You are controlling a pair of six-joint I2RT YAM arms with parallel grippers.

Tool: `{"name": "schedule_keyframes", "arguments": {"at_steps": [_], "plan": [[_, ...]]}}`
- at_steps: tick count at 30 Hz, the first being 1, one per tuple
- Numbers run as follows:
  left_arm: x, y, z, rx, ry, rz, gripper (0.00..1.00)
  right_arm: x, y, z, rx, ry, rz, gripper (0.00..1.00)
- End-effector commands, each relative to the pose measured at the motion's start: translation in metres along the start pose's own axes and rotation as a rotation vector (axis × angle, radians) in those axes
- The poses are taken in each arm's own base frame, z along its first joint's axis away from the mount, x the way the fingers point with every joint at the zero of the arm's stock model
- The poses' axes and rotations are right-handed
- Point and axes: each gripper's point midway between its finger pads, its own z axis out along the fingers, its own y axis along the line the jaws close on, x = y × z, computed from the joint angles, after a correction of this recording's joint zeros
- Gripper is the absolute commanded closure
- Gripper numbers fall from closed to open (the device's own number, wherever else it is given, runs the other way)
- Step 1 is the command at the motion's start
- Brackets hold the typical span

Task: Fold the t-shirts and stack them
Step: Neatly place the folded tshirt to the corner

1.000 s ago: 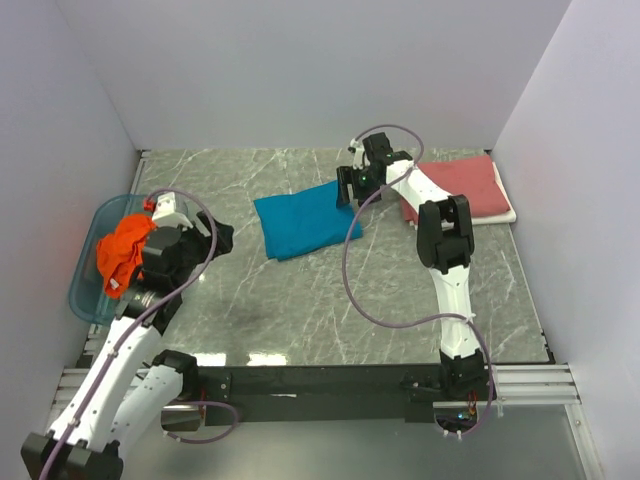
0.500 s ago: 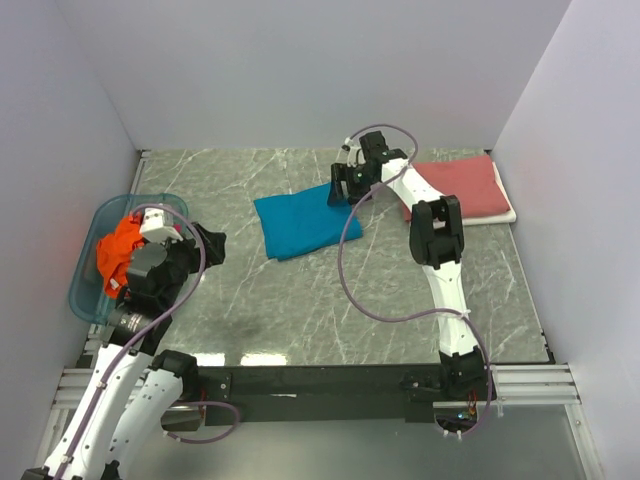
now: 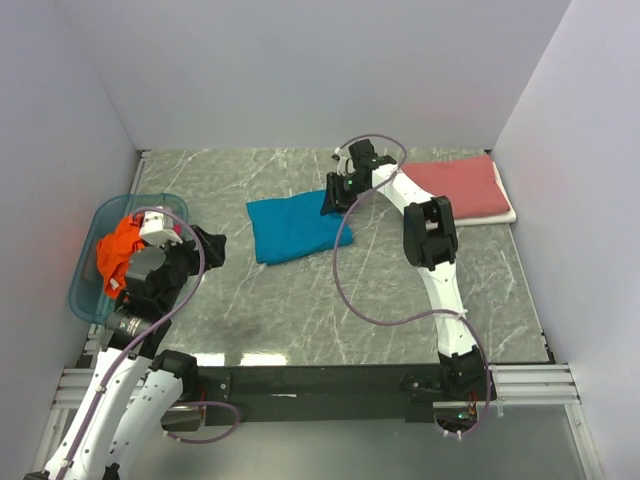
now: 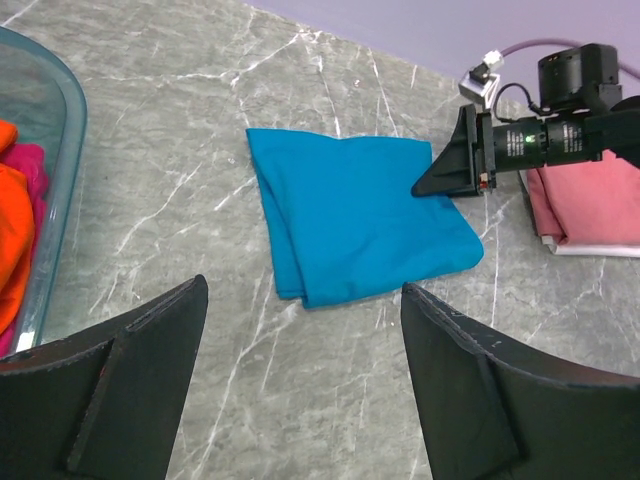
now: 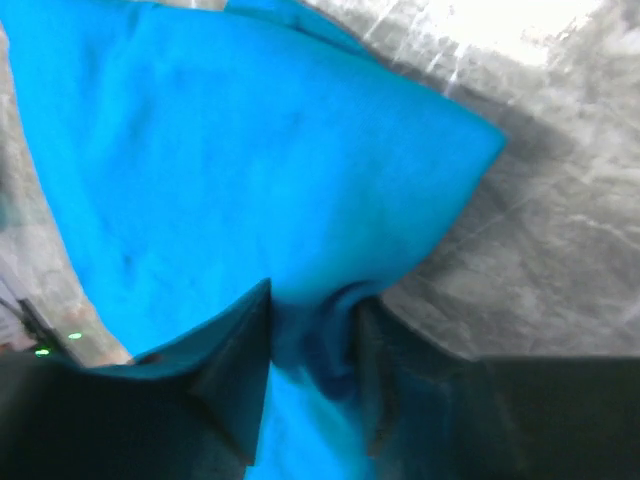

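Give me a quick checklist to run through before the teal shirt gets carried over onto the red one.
1. Right arm's fingers pinching the folded teal blue t-shirt at its right edge: ok.
2. All folded layers caught: cannot tell.
3. Folded dusty red t-shirt flat, top bare: ok.
4. Left arm's fingers open, off the teal shirt: ok.
5. Bright orange t-shirt folded: not ok, crumpled in the translucent blue plastic tub.

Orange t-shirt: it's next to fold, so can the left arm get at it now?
Probably yes: the orange t-shirt lies uncovered in the tub, right beside the left gripper, whose jaws stand open.
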Motion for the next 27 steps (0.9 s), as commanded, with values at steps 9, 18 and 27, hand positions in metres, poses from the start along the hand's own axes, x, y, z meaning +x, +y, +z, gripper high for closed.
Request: {"name": "schedule_keyframes", "arguments": {"at_steps": [9, 18, 27], "plan": [[-0.005, -0.002, -0.003, 0.020, -0.025, 0.013, 0.17, 0.016, 0.001, -0.007, -0.052, 0.055, 0.037, 1.00], [-0.008, -0.007, -0.005, 0.047, -0.035, 0.028, 0.16, -0.039, -0.015, -0.123, 0.469, -0.138, -0.338, 1.00], [-0.009, -0.018, -0.010, 0.109, -0.041, 0.028, 0.16, -0.051, -0.027, -0.179, 0.714, -0.193, -0.424, 1.00]]}}
